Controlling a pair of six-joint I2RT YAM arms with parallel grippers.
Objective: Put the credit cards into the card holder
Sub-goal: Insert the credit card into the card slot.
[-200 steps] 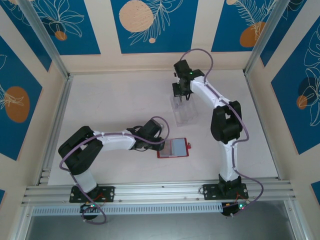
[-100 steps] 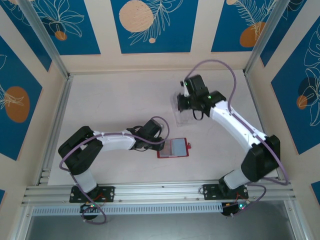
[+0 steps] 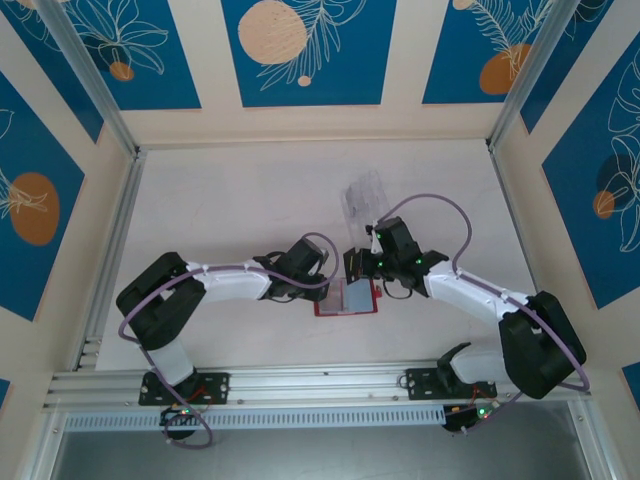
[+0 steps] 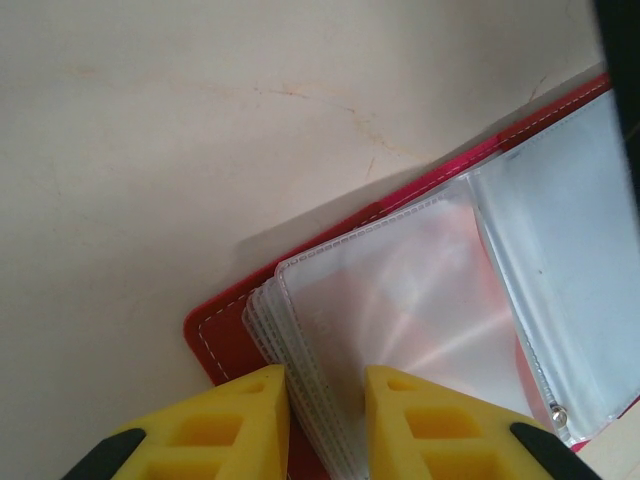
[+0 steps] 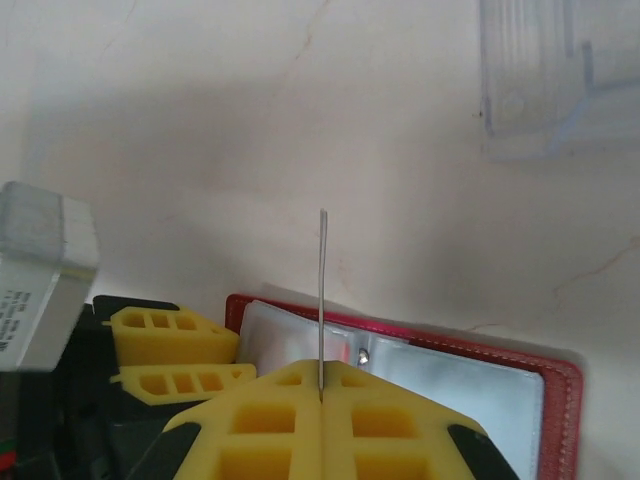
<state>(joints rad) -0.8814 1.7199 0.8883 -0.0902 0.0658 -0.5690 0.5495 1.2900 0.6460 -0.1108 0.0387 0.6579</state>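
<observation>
Right wrist: right jaws clamp thin plastic card [image 5: 322, 290] upright over open red wallet [image 5: 556, 400]; left jaws stand slightly apart over its sleeves [image 4: 400, 300].

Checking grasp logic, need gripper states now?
Left gripper: partly open at the card holder sleeves.
Right gripper: closed on a card, seen edge-on.
</observation>
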